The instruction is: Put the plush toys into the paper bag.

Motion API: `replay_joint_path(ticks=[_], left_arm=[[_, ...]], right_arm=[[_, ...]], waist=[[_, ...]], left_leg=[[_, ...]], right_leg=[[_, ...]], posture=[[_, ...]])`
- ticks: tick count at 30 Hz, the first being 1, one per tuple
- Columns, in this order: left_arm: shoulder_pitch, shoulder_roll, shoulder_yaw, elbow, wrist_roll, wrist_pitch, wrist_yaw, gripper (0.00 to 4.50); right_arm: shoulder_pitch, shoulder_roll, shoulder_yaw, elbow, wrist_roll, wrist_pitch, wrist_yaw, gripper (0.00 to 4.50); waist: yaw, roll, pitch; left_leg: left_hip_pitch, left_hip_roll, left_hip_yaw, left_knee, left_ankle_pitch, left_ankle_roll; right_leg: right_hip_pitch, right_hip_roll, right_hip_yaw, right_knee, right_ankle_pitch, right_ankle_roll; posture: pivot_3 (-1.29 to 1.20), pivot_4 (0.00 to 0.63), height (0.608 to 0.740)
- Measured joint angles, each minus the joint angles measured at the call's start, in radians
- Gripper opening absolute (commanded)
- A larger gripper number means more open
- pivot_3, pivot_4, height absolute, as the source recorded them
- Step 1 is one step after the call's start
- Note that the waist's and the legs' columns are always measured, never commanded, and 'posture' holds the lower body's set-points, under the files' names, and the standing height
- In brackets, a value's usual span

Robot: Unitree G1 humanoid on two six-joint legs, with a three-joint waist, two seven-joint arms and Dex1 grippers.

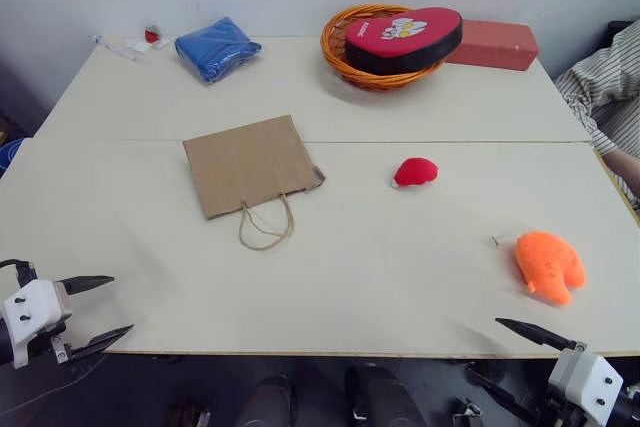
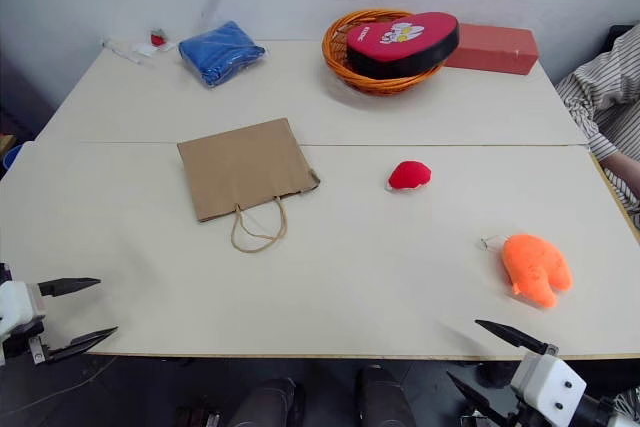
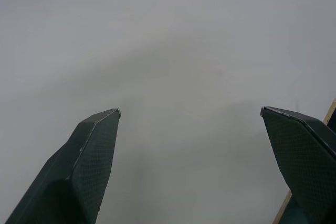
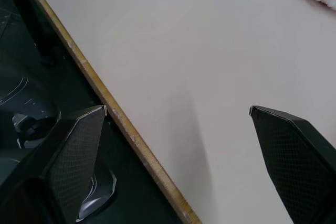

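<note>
I have both arms low at the near edge of the table [image 1: 330, 277], one at each corner. My left gripper [image 1: 104, 307] hangs at the near left corner with its two black fingers spread wide and nothing between them; from its wrist I see bare pale tabletop between the fingertips [image 3: 100, 129]. My right gripper [image 1: 505, 352] sits at the near right corner, likewise spread and empty — its wrist view looks across the table's wooden edge, one finger over the dark space below and the other over the tabletop. The paper bag [image 1: 250, 164] lies flat on the left-centre of the table, its mouth toward me and its twine handles [image 1: 266, 227] looped out on the surface. The red plush toy [image 1: 415, 171] rests on the tabletop to the right of the bag, apart from it. The orange plush toy [image 1: 548, 264] lies nearer me on the right side, closest to my right gripper but not touching it. At the far edge I see a folded blue cloth [image 1: 217, 47] on the left and an orange wicker basket [image 1: 345, 52] holding a red heart-shaped cushion [image 1: 405, 35], with a red box [image 1: 495, 44] just beside it — a person's striped sleeve [image 1: 605, 87] shows at the right.
</note>
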Motion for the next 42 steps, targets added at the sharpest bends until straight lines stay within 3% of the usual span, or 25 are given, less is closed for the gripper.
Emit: replay_joint_path(ticks=[9,15,21,26,29,35,42], left_arm=[[-0.046,0.010,-0.005,0.026,-0.019,0.111,0.007,4.50],[-0.248,0.043,-0.080,-0.084,-0.131,0.356,-0.007,4.50],[-0.528,0.025,-0.292,-0.142,-0.102,0.400,-0.001,4.50],[-0.732,-0.018,-0.516,-0.048,0.069,0.264,-0.026,4.50],[-0.843,-0.102,-0.590,0.041,0.104,0.223,-0.038,4.50],[-0.957,-0.208,-0.682,0.234,0.192,0.078,-0.049,3.01],[-1.024,-0.270,-0.702,0.341,0.199,0.005,-0.072,0.69]], right_arm=[[-0.065,0.012,0.042,-0.029,0.001,0.024,-0.049,4.48],[-0.183,0.058,0.115,-0.205,0.119,0.183,-0.185,4.48],[-0.316,0.093,0.166,-0.311,0.165,0.299,-0.328,4.48],[-0.364,0.102,0.216,-0.327,0.127,0.328,-0.373,4.48],[-0.366,0.105,0.231,-0.327,0.105,0.331,-0.385,4.48],[-0.348,0.110,0.231,-0.327,0.081,0.326,-0.392,4.50],[-0.334,0.113,0.231,-0.327,0.059,0.324,-0.394,4.50]], waist=[[0.000,0.000,0.000],[0.008,0.000,0.000],[0.001,0.000,0.000],[-0.003,0.000,0.000],[-0.001,-0.001,0.000],[-0.003,-0.001,0.000],[0.000,-0.001,0.000]], left_leg=[[0.000,0.000,0.000,0.000,0.000,0.000],[-0.001,0.000,-0.001,0.002,0.003,-0.006],[-0.001,-0.001,-0.001,0.002,0.004,-0.007],[-0.002,-0.001,0.000,0.003,0.004,-0.008],[-0.005,-0.001,0.000,0.005,0.004,-0.008],[-0.005,-0.001,0.000,0.007,0.005,-0.008],[-0.005,-0.001,0.000,0.008,0.005,-0.008]], right_leg=[[0.000,0.000,0.000,0.001,0.000,0.000],[0.000,0.000,-0.001,0.002,0.000,0.000],[-0.002,0.001,-0.001,0.003,0.000,0.000],[-0.003,0.002,0.000,0.004,0.000,0.001],[-0.005,0.002,-0.001,0.008,0.000,0.001],[-0.006,0.002,0.000,0.009,0.000,0.001],[-0.006,0.002,0.000,0.009,0.000,0.001]], posture=[[0.00,0.150,0.740],[0.00,0.150,0.740],[0.00,0.150,0.740],[0.00,0.150,0.740],[0.00,0.150,0.740],[0.00,0.150,0.740],[0.00,0.150,0.740]])
